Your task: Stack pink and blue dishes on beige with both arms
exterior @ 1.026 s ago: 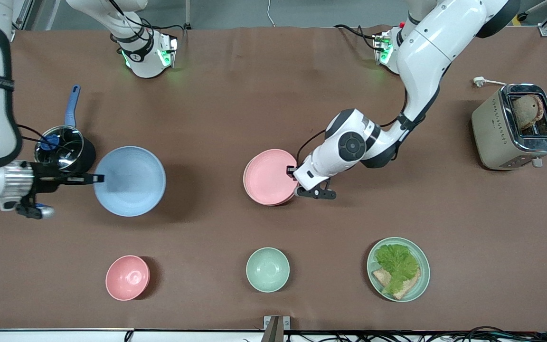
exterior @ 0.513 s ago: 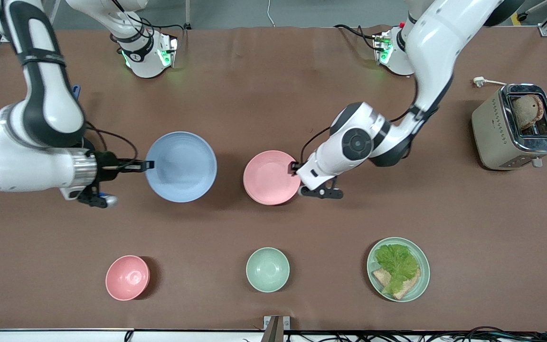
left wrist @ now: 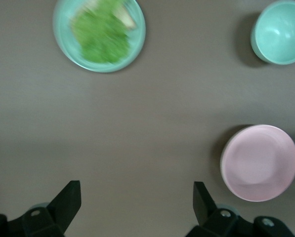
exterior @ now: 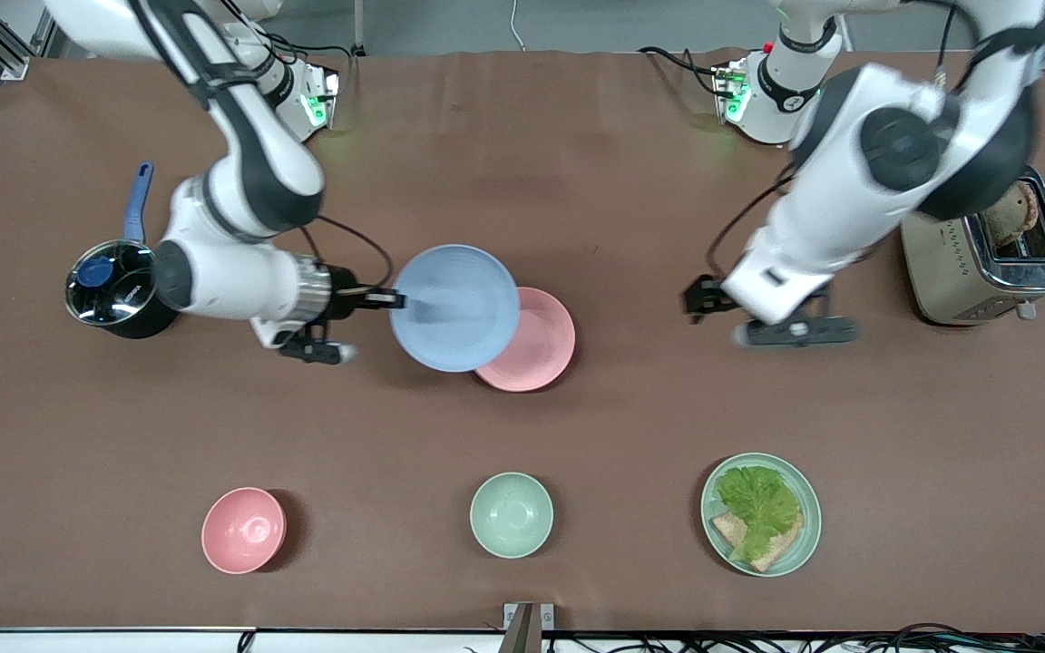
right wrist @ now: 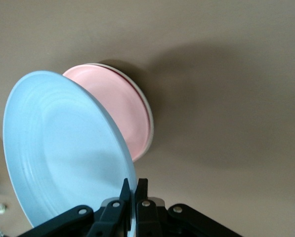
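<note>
The right hand [exterior: 393, 298] is pinching the rim of the blue plate [exterior: 455, 307] tight between its two fingers. It is holding the plate up in the air, tilted, and the plate is partly over the pink plate [exterior: 532, 341]. In the right wrist view, the blue plate [right wrist: 63, 153] is sticking out from the hand [right wrist: 133, 195], and the pink plate [right wrist: 120, 111] is lying just past it. A thin pale rim is peeking out under the pink plate there, so the pink plate is sitting on the beige plate [right wrist: 148, 111].

The left hand [exterior: 702, 299] is up in the air over the bare counter [exterior: 631, 181], well away from the plates, toward the toaster [exterior: 985, 249]. It is holding nothing, and its fingers [left wrist: 63, 202] are spread wide apart. From this hand, the pink plate [left wrist: 258, 163] is off to one side, and the green plate [left wrist: 99, 34] with salad and the green bowl [left wrist: 280, 30] are farther out.
</note>
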Controlling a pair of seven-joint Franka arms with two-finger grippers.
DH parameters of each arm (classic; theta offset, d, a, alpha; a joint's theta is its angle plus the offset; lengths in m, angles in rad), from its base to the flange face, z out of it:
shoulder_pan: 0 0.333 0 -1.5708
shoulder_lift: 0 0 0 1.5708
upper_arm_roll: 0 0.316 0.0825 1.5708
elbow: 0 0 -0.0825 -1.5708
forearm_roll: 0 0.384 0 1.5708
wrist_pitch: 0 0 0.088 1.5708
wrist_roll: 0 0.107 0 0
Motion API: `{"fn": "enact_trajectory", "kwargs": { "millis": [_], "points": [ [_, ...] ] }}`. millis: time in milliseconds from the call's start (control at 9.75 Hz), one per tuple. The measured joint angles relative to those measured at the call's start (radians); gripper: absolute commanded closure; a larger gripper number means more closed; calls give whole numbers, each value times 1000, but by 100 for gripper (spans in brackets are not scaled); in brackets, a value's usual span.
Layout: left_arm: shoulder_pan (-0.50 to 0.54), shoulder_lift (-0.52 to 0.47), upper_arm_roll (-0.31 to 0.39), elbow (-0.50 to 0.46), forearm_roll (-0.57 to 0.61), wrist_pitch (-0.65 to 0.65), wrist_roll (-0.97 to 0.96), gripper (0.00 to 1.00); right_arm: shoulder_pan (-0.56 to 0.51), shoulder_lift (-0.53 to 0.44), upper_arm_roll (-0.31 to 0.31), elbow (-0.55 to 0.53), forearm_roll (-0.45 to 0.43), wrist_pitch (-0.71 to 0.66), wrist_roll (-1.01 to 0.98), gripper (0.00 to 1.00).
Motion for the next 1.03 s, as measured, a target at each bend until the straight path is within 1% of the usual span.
{"fn": "enact_trajectory", "kwargs": {
  "millis": [103, 205, 410, 513, 615, 718, 923, 1026],
  "points": [
    [-7, -52, 59, 0, 0, -12, 56, 0, 29, 45, 34, -29, 0, 128, 29, 95],
    [-24, -100, 112, 1, 0, -39, 85, 0, 64, 92, 45, -47, 0, 231, 43, 95],
    [-52, -192, 197, 11, -3, -160, 167, 0, 96, 168, 47, -56, 0, 351, 45, 95],
    [-44, -225, 215, 37, -5, -262, 197, 0, 103, 191, 47, -57, -1, 386, 44, 95],
    [-25, -247, 220, 60, -6, -332, 207, 0, 105, 205, 47, -61, -2, 402, 43, 94],
    [-5, -260, 221, 70, -7, -351, 212, 0, 104, 210, 46, -66, -3, 409, 40, 94],
    [13, -248, 229, 111, -9, -352, 215, 0, 101, 210, 43, -76, -4, 410, 21, 94],
    [14, -230, 234, 141, -9, -354, 215, 0, 96, 211, 41, -83, -4, 411, 3, 90]
  ]
}}
